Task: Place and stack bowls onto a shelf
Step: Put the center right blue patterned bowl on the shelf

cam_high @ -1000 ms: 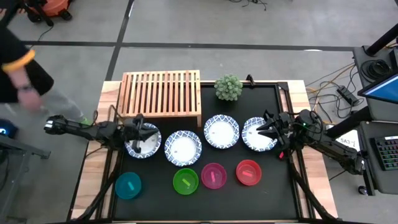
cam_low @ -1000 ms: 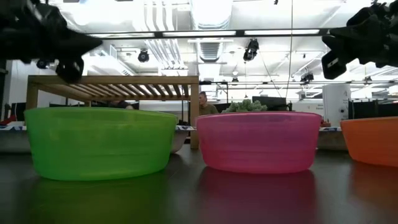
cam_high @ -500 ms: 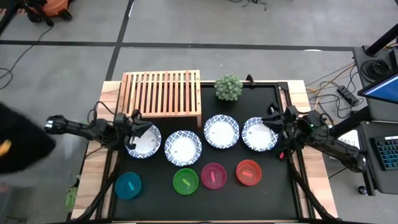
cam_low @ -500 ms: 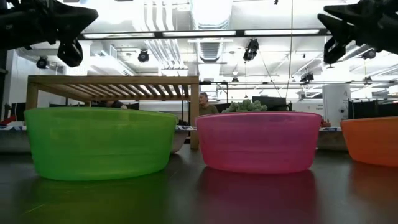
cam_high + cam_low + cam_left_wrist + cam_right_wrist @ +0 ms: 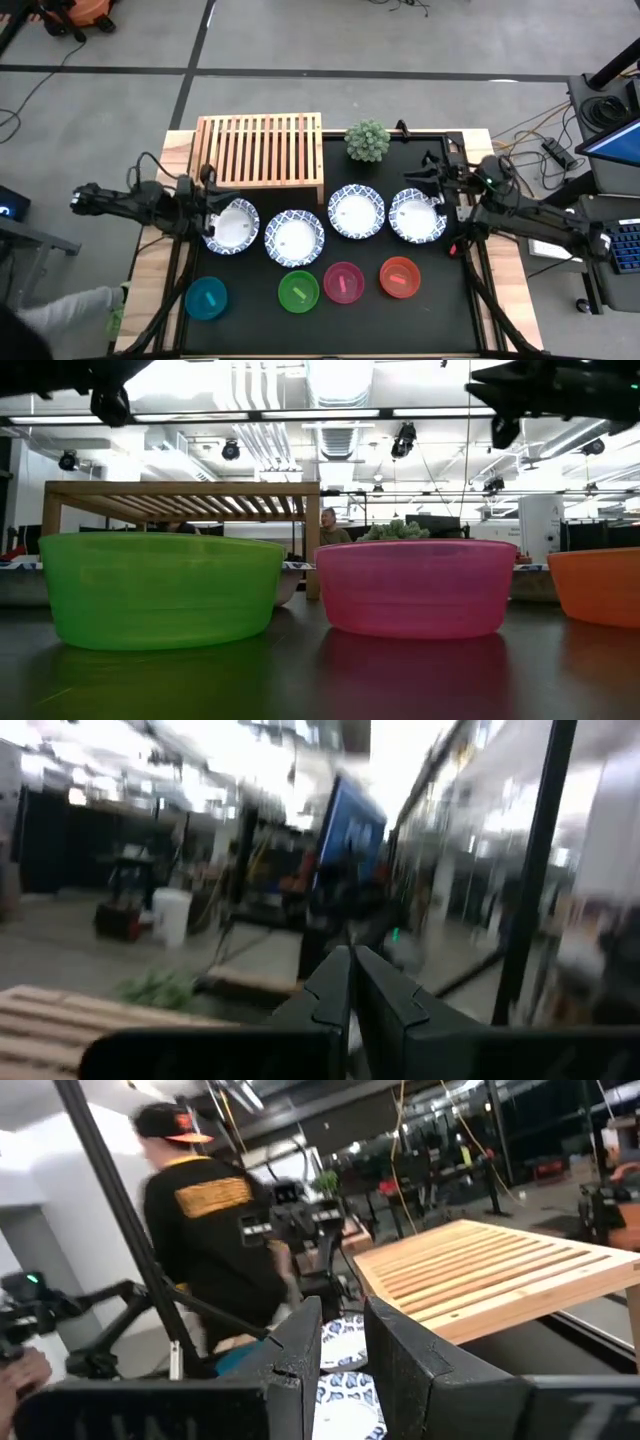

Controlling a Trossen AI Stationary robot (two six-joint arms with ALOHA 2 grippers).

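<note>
High view first: my left claw [image 5: 213, 196] hangs over the far-left edge of the leftmost white bowl [image 5: 231, 225], just in front of the wooden shelf [image 5: 260, 149]. Its fingers [image 5: 330, 992] sit pressed together in my left wrist view, with nothing between them. My right claw [image 5: 422, 180] hovers above the far edge of the rightmost white bowl [image 5: 417, 215]; its fingers [image 5: 300, 1345] stand a narrow gap apart and grip nothing (the bowl's blue rim shows through that gap).

Four white bowls with blue rims lie in a row across the black mat [image 5: 450, 310], the two middle ones [image 5: 294, 238] [image 5: 356, 211] between my arms. Nearer the front edge sit the small plastic ones: teal [image 5: 207, 298], green [image 5: 298, 291], pink [image 5: 343, 282] and red [image 5: 399, 277]. All eight rest on the mat, none on the shelf, which stands at the far-left corner with its slatted top bare. A potted plant [image 5: 367, 141] stands just beside the shelf's right end.

Right wrist view also catches a person in a dark shirt [image 5: 215, 1240] beyond the table.
</note>
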